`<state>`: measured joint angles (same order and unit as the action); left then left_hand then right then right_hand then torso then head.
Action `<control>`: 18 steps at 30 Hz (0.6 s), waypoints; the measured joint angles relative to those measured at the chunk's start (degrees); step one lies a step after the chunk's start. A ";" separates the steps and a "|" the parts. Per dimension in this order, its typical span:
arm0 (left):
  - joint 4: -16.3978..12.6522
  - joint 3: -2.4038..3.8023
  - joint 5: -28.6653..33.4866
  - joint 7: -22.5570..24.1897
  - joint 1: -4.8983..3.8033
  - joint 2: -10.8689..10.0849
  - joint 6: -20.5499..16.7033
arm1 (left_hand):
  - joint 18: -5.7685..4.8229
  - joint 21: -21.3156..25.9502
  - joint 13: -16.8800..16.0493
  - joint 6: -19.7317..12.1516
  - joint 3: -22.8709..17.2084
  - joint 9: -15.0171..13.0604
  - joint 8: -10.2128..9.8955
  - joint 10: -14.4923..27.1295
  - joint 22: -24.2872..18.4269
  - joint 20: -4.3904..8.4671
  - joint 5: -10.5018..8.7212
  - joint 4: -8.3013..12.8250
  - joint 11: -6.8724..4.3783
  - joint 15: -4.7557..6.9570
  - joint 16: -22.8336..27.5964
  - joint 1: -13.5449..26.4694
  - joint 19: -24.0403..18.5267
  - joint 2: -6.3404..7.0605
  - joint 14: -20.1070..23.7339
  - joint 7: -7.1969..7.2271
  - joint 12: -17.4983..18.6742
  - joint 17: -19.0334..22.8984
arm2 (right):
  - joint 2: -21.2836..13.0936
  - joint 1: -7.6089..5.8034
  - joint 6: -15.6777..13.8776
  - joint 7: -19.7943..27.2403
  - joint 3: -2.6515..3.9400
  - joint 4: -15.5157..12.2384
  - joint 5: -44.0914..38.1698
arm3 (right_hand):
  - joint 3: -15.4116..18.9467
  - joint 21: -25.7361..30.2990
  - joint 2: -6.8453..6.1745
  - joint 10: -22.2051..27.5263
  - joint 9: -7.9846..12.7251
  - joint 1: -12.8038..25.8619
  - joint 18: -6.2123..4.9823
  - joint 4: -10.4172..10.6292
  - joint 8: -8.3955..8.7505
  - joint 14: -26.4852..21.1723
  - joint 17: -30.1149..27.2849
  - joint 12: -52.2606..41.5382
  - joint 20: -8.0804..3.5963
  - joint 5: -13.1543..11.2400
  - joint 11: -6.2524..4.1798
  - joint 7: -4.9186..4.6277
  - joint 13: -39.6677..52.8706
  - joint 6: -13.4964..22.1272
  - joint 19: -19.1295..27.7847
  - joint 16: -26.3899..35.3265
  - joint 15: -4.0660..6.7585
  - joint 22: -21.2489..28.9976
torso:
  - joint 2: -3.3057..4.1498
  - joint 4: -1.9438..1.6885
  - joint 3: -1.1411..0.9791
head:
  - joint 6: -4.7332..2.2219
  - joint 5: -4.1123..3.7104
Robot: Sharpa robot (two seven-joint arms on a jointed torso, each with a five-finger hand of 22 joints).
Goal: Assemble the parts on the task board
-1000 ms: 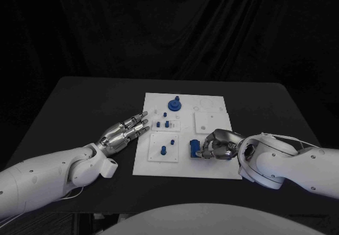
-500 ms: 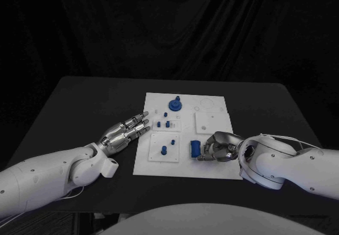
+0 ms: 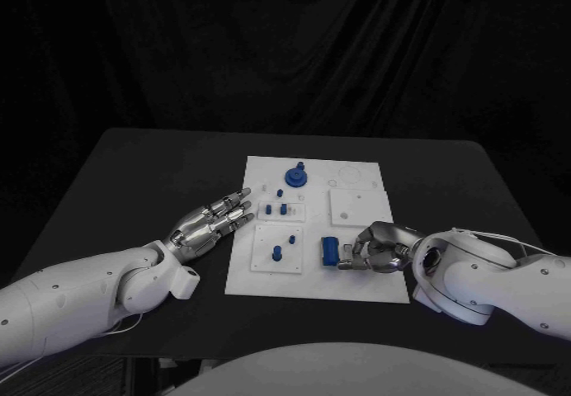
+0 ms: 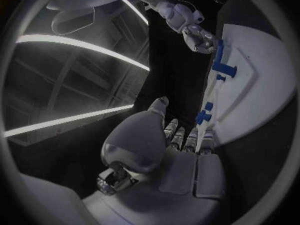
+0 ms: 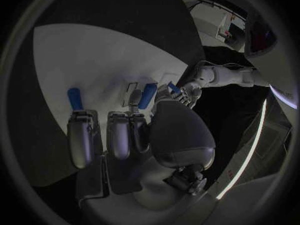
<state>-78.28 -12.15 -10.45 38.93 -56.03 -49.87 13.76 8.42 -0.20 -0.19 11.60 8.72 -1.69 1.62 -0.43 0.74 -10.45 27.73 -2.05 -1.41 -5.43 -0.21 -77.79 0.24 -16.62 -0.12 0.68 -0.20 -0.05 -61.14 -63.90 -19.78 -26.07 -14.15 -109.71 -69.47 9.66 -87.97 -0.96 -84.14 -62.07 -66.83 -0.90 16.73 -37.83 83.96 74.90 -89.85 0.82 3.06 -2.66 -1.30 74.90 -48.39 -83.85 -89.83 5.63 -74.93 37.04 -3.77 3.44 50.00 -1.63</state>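
Shifted rightward: right hand, now drawn off the flat-lying blue part and sitting just beside it.

Right hand curled, gripping nothing; blue part left lying on task board near the front edge, between the hand and a small inset plate carrying blue pegs. Left hand flat, fingers extended, holding nothing, hovering at the board's left edge above the black surface. Blue knob seated at the far end. Risks judged: curled fingers close enough to clip and knock the lying part on any return; seating unconfirmed, so part possibly loose; left hand's fingertips near the small pegs, liable to nudge them.
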 measured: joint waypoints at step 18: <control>-0.34 0.01 0.00 0.00 0.01 -0.06 -0.20 | 0.00 0.00 0.00 0.18 -0.18 0.00 0.00 0.00 0.00 0.00 0.39 0.18 0.00 0.00 0.00 0.00 0.00 0.00 0.00 -0.18 0.00 -0.03 | -8.40 -6.12 0.52 -4.48 -0.06 -2.07 -6.88 | -1.38 -1.88 3.03 0.00 5.86 -0.08 -0.01 -0.54 6.79 0.00 0.00 0.00 0.00 19.64 0.00 0.22 0.00 -2.67 0.00 0.00 0.00 0.01 | -0.01 -0.01 0.01 | 0.00 -1.13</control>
<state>-78.62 -12.15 -10.45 38.93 -56.01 -49.93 13.55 8.42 -0.20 -0.19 11.78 8.55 -1.69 1.62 -0.43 0.75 -10.45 28.12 -1.87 -1.41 -5.43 -0.21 -77.79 0.24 -16.62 -0.12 0.49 -0.20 -0.08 -69.54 -70.02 -19.26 -30.55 -14.21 -111.78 -76.35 8.28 -89.85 2.07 -84.14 -56.21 -66.91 -0.90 16.19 -31.04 83.96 74.90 -89.85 0.82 22.70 -2.66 -1.09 74.90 -51.06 -83.85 -89.83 5.63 -74.92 37.03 -3.77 3.46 50.00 -2.76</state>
